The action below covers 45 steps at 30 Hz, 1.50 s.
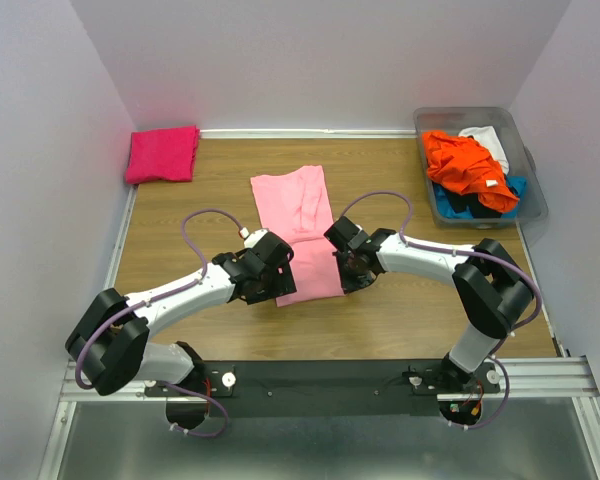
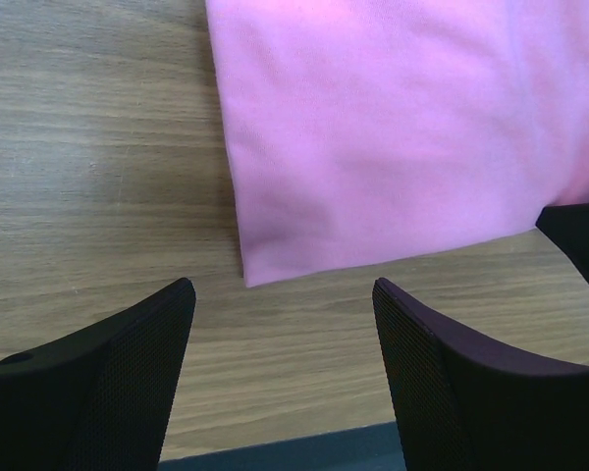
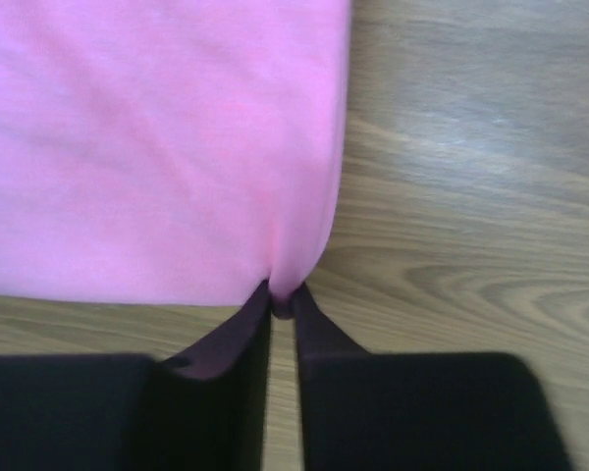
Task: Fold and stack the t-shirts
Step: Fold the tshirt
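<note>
A light pink t-shirt (image 1: 298, 215) lies folded lengthwise in the middle of the table. My right gripper (image 3: 283, 299) is shut on its near right corner, the cloth (image 3: 157, 147) pinched between the fingertips. My left gripper (image 2: 283, 294) hangs open just short of the near left corner of the pink cloth (image 2: 402, 137), with only bare wood between its fingers (image 2: 128, 363). A hot-pink t-shirt (image 1: 163, 154) sits folded at the far left corner. In the top view both grippers (image 1: 275, 275) (image 1: 345, 265) flank the shirt's near end.
A clear plastic bin (image 1: 528, 205) at the far right holds orange (image 1: 465, 160), white, blue and black shirts. Walls enclose the table on three sides. The metal rail (image 1: 330, 375) with the arm bases runs along the near edge.
</note>
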Motion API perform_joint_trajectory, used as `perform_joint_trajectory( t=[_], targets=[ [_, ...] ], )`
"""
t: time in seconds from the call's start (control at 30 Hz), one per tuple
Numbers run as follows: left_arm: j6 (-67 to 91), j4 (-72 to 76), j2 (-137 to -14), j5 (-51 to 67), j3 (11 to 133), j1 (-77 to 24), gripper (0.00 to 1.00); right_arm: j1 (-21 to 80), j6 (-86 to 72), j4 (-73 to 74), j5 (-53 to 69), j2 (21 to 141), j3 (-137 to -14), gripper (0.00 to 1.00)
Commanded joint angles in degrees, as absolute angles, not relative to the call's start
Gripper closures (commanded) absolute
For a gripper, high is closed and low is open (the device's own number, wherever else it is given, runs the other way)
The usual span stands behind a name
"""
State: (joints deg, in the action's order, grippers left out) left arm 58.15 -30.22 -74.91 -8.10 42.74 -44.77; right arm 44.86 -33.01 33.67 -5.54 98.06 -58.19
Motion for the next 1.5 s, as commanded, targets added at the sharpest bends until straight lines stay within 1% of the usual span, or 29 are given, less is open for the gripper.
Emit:
perform_joint_trajectory(
  t=[0.0, 0.03, 0.07, 0.3, 0.4, 0.43, 0.7, 0.73, 0.8, 1.13, 1.3, 1.47],
  targets=[
    [58.45, -31.73, -75.59, -10.37, 44.47, -45.26, 0.19, 45.70, -33.49, 34.45, -7.91, 102.74, -55.63, 0.85],
    [58.45, -31.73, -75.76, -10.28, 44.56, -45.26, 0.19, 45.70, -33.49, 34.37, -7.74, 102.66, -55.81, 0.90],
    [58.45, -31.64, -75.76, -10.20, 44.56, -45.26, 0.19, 45.79, -33.31, 34.37, -7.65, 102.40, -55.90, 0.99],
    [58.62, -31.20, -77.52, -9.58, 44.03, -45.53, 0.19, 45.70, -32.52, 34.19, -6.95, 101.43, -56.51, 0.99],
    [58.80, -31.46, -78.48, -9.75, 44.21, -45.79, 0.23, 45.79, -32.26, 34.01, -6.42, 101.08, -56.34, 0.99],
    [58.89, -31.55, -79.18, -9.76, 44.47, -46.05, 0.26, 45.79, -32.08, 33.84, -6.42, 100.81, -56.34, 0.99],
    [59.06, -33.57, -83.40, -11.77, 47.11, -47.81, 0.38, 45.70, -31.20, 32.96, -5.63, 99.67, -54.76, 0.99],
    [59.15, -33.75, -84.19, -11.95, 47.72, -47.90, 0.40, 45.79, -31.11, 32.87, -5.63, 99.41, -54.41, 0.99],
    [59.33, -34.10, -84.81, -12.30, 48.34, -48.16, 0.42, 45.79, -30.76, 32.78, -5.71, 99.23, -54.05, 0.99],
    [62.14, -38.93, -86.57, -13.89, 50.63, -49.39, 0.43, 45.70, -29.00, 31.99, -5.27, 98.88, -53.09, 0.99],
    [62.05, -39.29, -86.83, -14.33, 50.45, -49.39, 0.43, 45.70, -28.83, 31.38, -5.10, 99.31, -52.47, 0.99],
    [60.56, -38.23, -89.56, -14.15, 51.77, -49.48, 0.43, 45.70, -28.65, 31.11, -5.01, 99.23, -51.86, 0.99]
  ],
)
